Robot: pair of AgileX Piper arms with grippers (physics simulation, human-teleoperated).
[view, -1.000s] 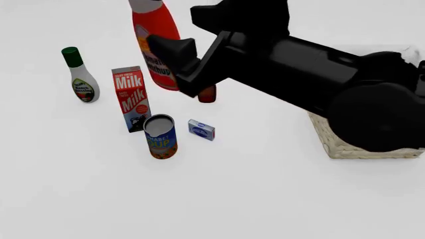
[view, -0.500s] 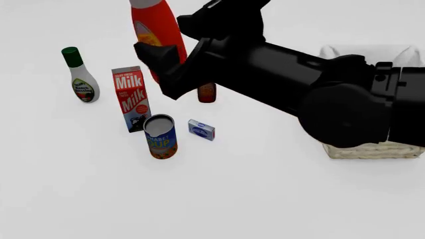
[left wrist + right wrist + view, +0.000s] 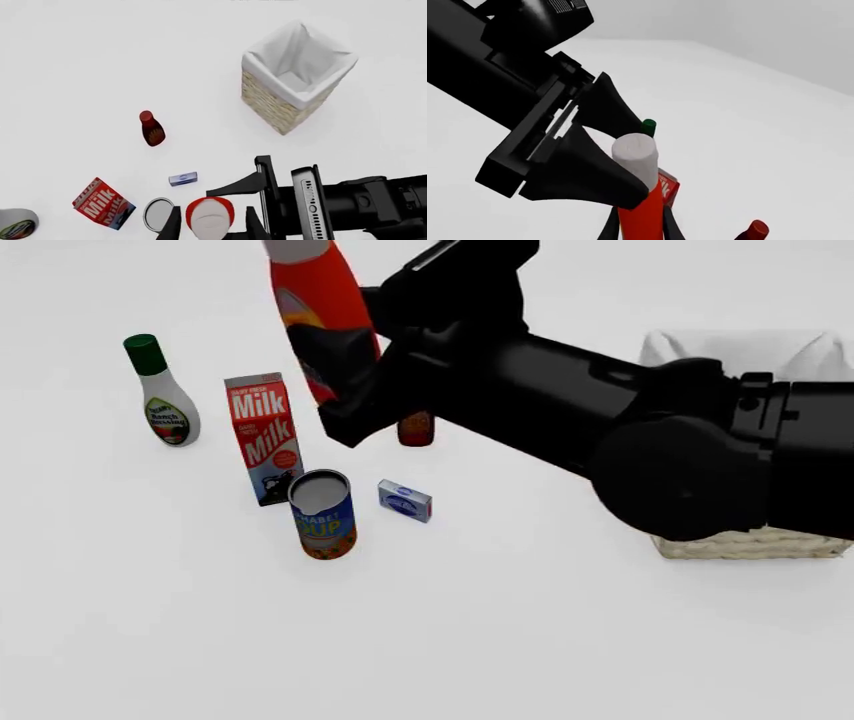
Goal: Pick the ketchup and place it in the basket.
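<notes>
The ketchup (image 3: 318, 315), a tall red bottle with a white cap, hangs above the table, its top leaning left. My right gripper (image 3: 334, 350) is shut on its lower body; in the right wrist view its thin fingers (image 3: 608, 227) flank the red bottle (image 3: 640, 215). My left gripper (image 3: 212, 227) is open, looking down on the ketchup cap (image 3: 210, 217), which shows between its fingers. It is out of the front view. Whether it touches the cap I cannot tell. The wicker basket (image 3: 721, 543) sits at the right, half hidden by the right arm, and stands free in the left wrist view (image 3: 267, 102).
On the table below stand a ranch bottle (image 3: 163, 395), a red milk carton (image 3: 264, 435), a soup can (image 3: 322, 512), a small blue box (image 3: 404, 500) and a dark sauce bottle (image 3: 416, 427). The right arm's bulk (image 3: 694, 470) lies between these and the basket.
The right gripper has carried the ketchup upward and slightly right. The right arm has shifted across the basket, so more of its white lining now shows.
</notes>
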